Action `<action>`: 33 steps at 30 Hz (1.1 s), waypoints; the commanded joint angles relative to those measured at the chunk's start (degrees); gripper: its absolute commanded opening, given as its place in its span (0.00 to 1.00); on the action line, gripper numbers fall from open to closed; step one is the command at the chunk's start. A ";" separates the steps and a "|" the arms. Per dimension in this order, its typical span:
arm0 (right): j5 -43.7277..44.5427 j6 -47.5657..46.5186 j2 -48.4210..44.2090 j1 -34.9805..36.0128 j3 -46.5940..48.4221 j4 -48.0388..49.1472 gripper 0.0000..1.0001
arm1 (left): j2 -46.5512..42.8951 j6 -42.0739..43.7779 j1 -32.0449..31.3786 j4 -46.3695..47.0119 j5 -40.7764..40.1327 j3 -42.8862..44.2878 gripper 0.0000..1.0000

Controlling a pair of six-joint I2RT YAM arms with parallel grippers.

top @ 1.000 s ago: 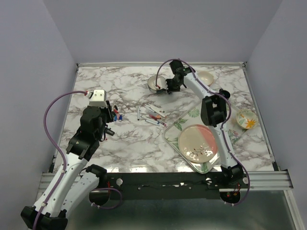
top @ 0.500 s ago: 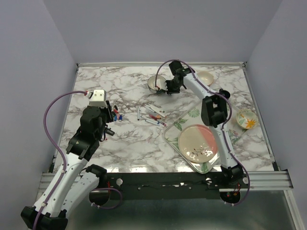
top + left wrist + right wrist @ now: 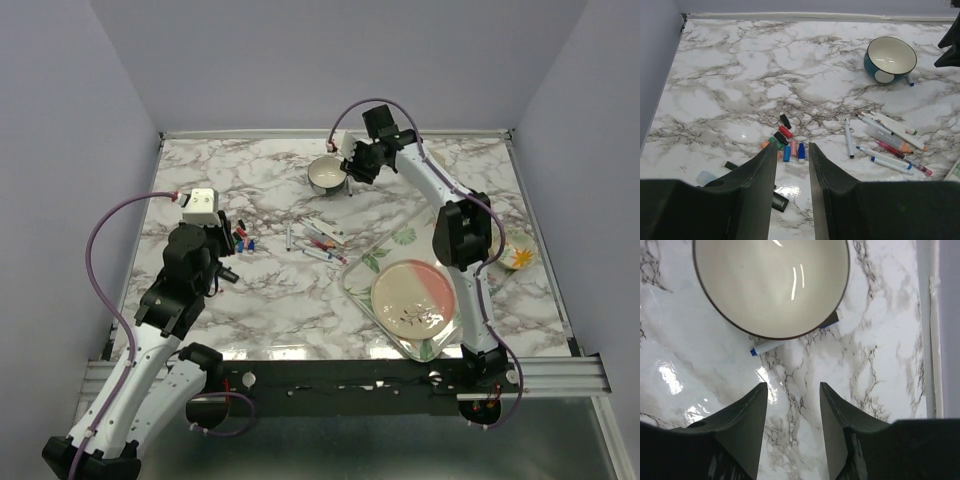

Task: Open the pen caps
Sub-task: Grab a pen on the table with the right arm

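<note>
I am holding my right gripper (image 3: 792, 386) open and empty just beside the bowl (image 3: 730, 270), where a blue-tipped pen (image 3: 771, 346) is lying against its base. My left gripper (image 3: 792, 145) is hanging slightly parted, gripping nothing, near the loose pen caps (image 3: 785, 133), well apart from the bowl.

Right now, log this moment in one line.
left gripper: open, near loose coloured plastic pen caps | right gripper: open, by cream bowl | blue-ended white pen against bowl
</note>
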 commanded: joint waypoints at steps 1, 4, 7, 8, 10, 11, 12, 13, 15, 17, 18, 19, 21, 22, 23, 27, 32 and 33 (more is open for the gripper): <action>3.55 20.89 1.77 -0.22 5.92 0.49 0.53 | -1.22 0.59 0.42 1.06 0.39 -0.52 0.40; 5.04 25.11 3.45 -0.30 6.89 -0.93 0.53 | -1.22 0.51 0.42 1.06 0.39 -0.52 0.40; 5.40 28.98 5.11 -0.39 8.20 -2.07 0.54 | -1.13 0.59 0.42 1.06 0.39 -0.52 0.40; 4.87 30.05 5.64 -0.39 9.08 -2.77 0.55 | -1.22 0.51 0.42 1.15 0.39 -0.52 0.40; 3.47 33.55 7.13 -0.48 10.23 -4.26 0.59 | -1.13 0.51 0.42 1.15 0.39 -0.52 0.40; 2.94 34.70 7.49 -0.48 11.02 -4.62 0.60 | -1.13 0.51 0.51 1.15 0.39 -0.52 0.40; 2.32 35.85 7.75 -0.48 11.11 -4.53 0.61 | -1.13 0.51 0.51 1.15 0.39 -0.43 0.40; 2.06 38.29 7.93 -0.48 11.11 -4.36 0.63 | -1.05 0.51 0.51 1.15 0.39 -0.52 0.40; 1.62 40.24 8.63 -0.48 11.37 -4.09 0.64 | -1.13 0.51 0.51 1.06 0.39 -0.52 0.40; 1.35 42.44 9.42 -0.48 11.64 -4.09 0.64 | -1.05 0.51 0.51 1.15 0.39 -0.52 0.40; 1.44 42.80 9.60 -0.48 11.47 -4.01 0.64 | -1.05 0.51 0.60 1.15 0.39 -0.52 0.40; 1.70 43.67 9.86 -0.48 11.38 -3.92 0.64 | -1.05 0.51 0.60 1.15 0.39 -0.52 0.40; 1.96 44.38 10.39 -0.57 11.29 -4.18 0.63 | -1.05 0.51 0.60 1.24 0.48 -0.52 0.40; 1.97 45.08 10.65 -0.57 11.72 -4.44 0.63 | -1.05 0.51 0.60 1.24 0.48 -0.52 0.40; 1.97 45.52 11.09 -0.57 12.16 -4.88 0.62 | -1.13 0.51 0.60 1.24 0.48 -0.52 0.40; 1.53 46.93 12.50 -0.48 13.05 -6.29 0.59 | -1.05 0.42 0.60 1.24 0.57 -0.43 0.40; 2.32 47.90 13.91 -0.57 14.27 -5.85 0.58 | -1.05 0.42 0.69 1.24 0.66 -0.52 0.40; 2.40 48.07 14.17 -0.48 14.62 -5.94 0.58 | -1.05 0.42 0.69 1.24 0.66 -0.52 0.40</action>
